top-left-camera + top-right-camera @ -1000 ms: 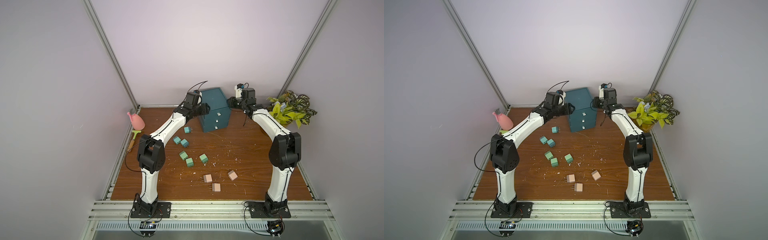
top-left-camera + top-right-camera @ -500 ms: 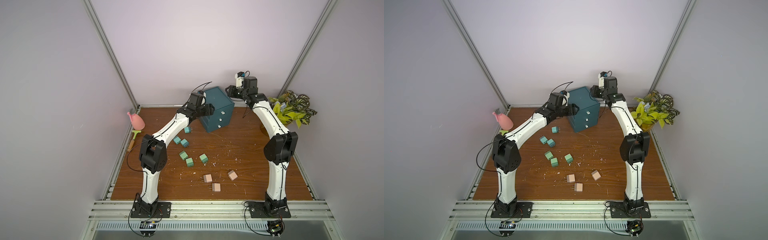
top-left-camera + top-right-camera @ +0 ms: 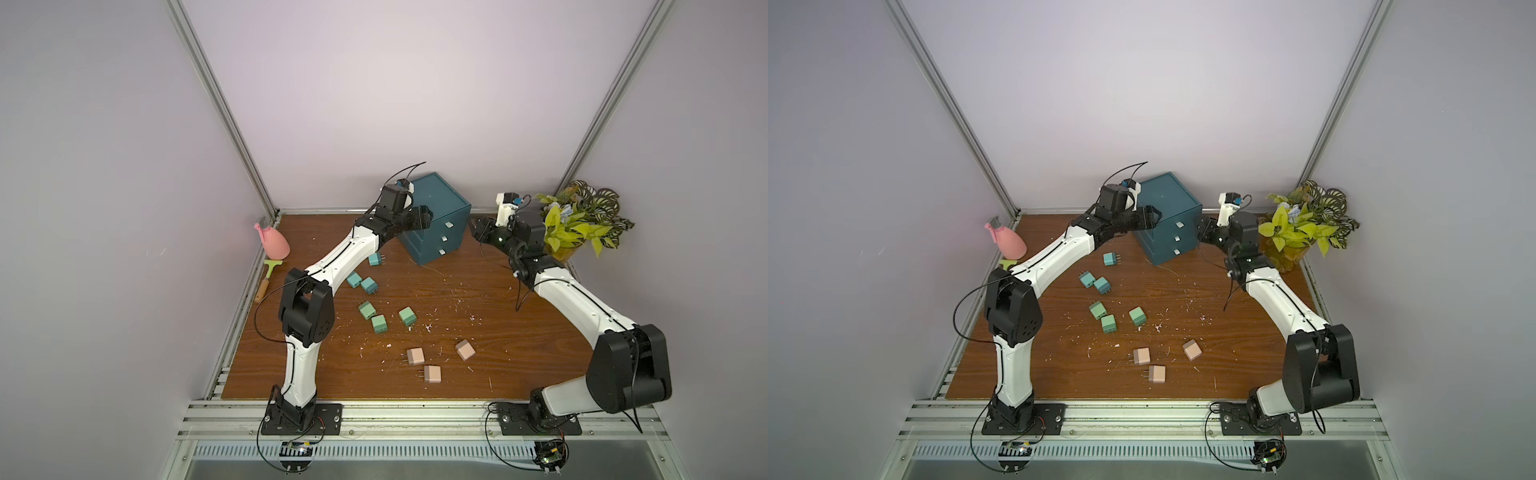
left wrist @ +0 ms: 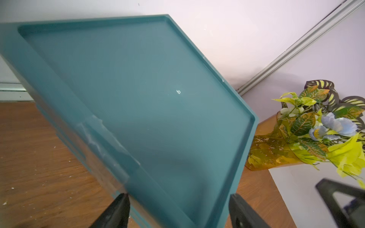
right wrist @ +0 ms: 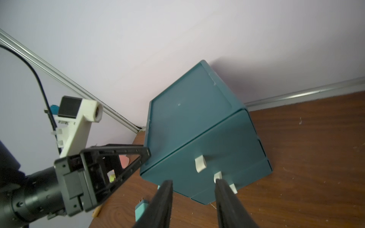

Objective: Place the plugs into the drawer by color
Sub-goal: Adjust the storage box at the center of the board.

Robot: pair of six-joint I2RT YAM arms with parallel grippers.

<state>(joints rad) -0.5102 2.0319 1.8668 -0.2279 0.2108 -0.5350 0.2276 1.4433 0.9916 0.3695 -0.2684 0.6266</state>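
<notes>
Lilac walls are boxing in a wood-grain worktop [image 3: 519, 353] flecked with white crumbs, as both top views are showing. At frame left, a pink spray bottle [image 3: 276, 245] is standing by the wall, with a green-headed scraper [image 3: 268, 276] lying just below it. Left of centre, three teal-blue plugs [image 3: 368, 285] are lying loose, two close together and the third higher up beside the left arm. Three green plugs [image 3: 378, 323] are clustering just below them, and three beige-pink plugs [image 3: 415, 356] are sitting lower still, near centre. All nine are resting on the worktop, outside the chest.

At upper centre the left hand [image 3: 420, 217] is reaching to the upper left edge of the dark teal chest of drawers [image 3: 436, 199]. Its fingers [image 4: 118, 213] are standing wide apart on either side of the chest's top; whether they are touching it cannot be told. The chest is standing by the back wall, a corner turned toward the camera, all three drawers shut and their white tabs [image 3: 448, 224] showing.

Just right of it the right hand [image 3: 478, 232] is hovering clear of the chest, fingers [image 5: 164, 197] parted with nothing between them. At far right a potted plant [image 3: 582, 220] is filling the corner.
</notes>
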